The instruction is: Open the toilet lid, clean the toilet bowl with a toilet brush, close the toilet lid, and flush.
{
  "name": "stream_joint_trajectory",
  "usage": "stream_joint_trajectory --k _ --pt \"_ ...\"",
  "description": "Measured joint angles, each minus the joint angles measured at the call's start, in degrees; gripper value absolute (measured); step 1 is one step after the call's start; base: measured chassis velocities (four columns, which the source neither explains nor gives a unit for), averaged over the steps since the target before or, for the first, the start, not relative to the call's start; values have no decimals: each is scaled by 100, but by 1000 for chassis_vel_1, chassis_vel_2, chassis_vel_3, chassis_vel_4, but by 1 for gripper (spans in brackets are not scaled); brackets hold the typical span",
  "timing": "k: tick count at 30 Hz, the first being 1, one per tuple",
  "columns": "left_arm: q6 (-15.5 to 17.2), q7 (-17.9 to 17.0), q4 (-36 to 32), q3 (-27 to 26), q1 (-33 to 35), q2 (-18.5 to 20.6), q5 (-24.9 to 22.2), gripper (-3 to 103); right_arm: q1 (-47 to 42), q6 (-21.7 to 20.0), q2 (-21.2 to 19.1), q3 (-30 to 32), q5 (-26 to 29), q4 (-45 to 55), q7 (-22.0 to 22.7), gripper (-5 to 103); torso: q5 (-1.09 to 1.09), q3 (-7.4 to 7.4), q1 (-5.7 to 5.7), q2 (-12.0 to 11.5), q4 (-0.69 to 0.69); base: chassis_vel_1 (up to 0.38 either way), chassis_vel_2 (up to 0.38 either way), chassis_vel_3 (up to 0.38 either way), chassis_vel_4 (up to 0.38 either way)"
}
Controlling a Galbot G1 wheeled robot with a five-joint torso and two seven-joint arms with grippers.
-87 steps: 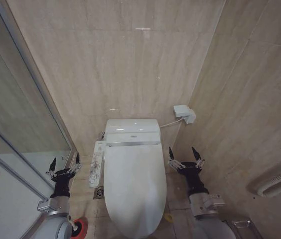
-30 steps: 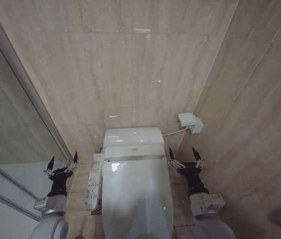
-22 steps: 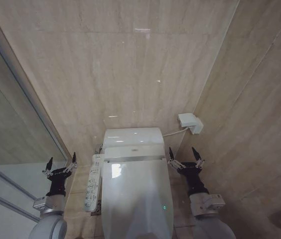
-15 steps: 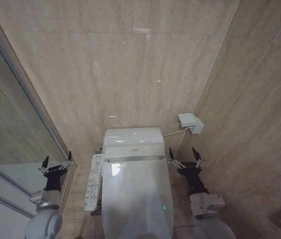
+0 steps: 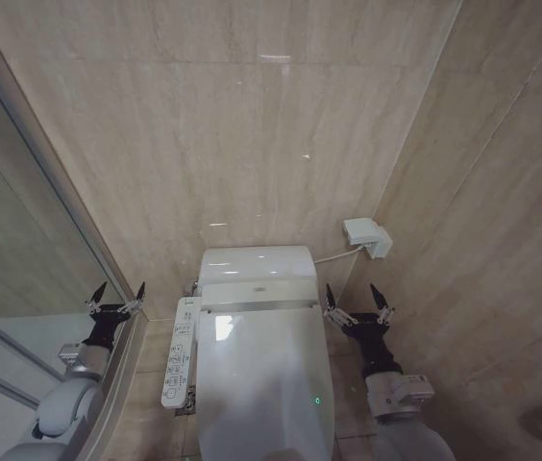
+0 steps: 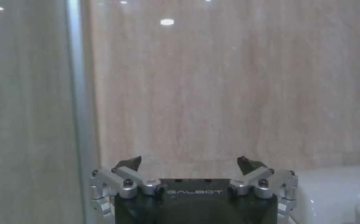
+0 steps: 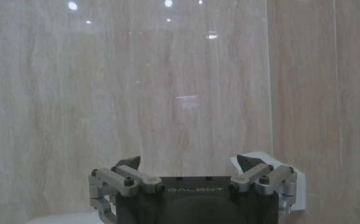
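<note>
While the toilet lid (image 5: 257, 370) lies shut, left gripper (image 5: 117, 296) and right gripper (image 5: 357, 296) flank it, fingers apart.

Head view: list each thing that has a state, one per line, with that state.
lid: closed, flat over the bowl.
left claw: open, empty, beside the toilet by the glass partition.
right claw: open, empty, beside the toilet near the side wall.
indicator light: lit green.
</note>
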Motion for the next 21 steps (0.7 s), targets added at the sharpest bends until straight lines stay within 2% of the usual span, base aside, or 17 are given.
stream_joint_trajectory --k 5,6,10,16,21 --pt "-212 252 380 336 -451 381 -31 103 1 0 -1 0 0 0 -2 100 1 0 0 0 0 0 0 0 0" --pt "-258 302 495 436 -605 457 -41 96 1 0 0 0 0 0 -1 100 1 0 0 0 0 0 0 0 0" --pt "-314 353 815 667 -987 528 -87 96 1 0 0 0 0 0 -1 100 2 0 0 0 0 0 0 0 0" --pt "-319 342 1336 984 -1522 368 -213 93 1 0 0 0 0 0 -1 100 1 0 0 0 0 0 0 0 0" --pt "-283 331 1796 1360 -2007 76 -310 93 0 0 -1 0 0 0 -1 100 1 0 0 0 -1 0 0 0 0"
